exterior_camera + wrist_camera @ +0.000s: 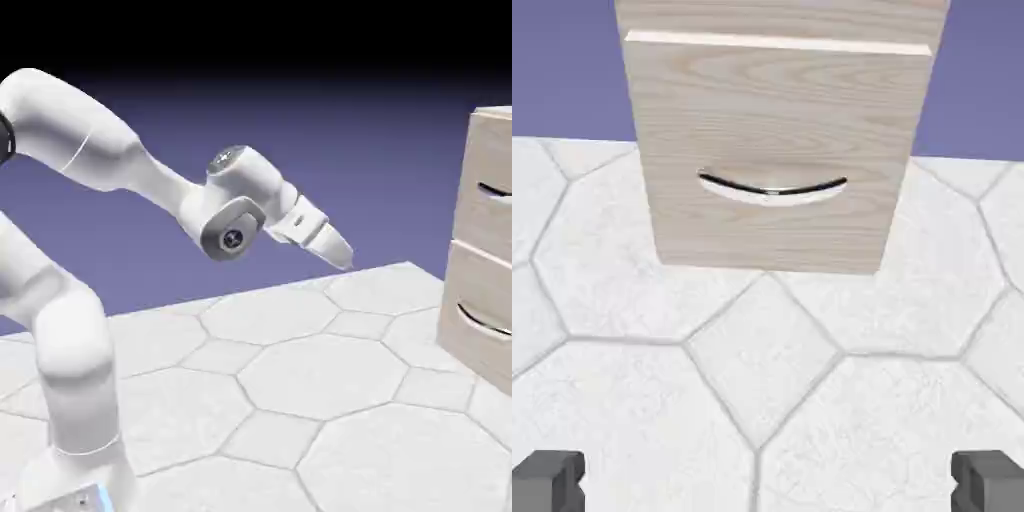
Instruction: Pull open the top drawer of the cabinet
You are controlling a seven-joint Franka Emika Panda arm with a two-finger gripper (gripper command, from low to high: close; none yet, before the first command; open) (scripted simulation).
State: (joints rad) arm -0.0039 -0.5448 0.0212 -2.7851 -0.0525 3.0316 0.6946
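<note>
Gripper: the gripper (338, 250) hangs in mid-air above the table, angled down and toward the cabinet, well apart from it; in the hand view its two grey fingertips (548, 478) sit far apart at the bottom corners, jaws spread wide with nothing between them.
Arm: the white arm (110, 150) rises from the lower left of the exterior view, folds at the elbow and reaches right.
Cabinet: the cabinet (490, 125) of pale beige wood grain stands at the right edge of the exterior view, on the table, partly cut off by the frame.
Top drawer: the top drawer (488, 205) is the upper front, its thin dark curved handle (495, 191) just visible at the frame edge; the front sits flush with the cabinet face, closed.
Lower drawer: the lower drawer (774, 160) fills the upper middle of the hand view, with a slim curved handle bar (772, 187) across its centre.
Table: the table (300, 380) has a white surface patterned with octagonal and small square tiles.
</note>
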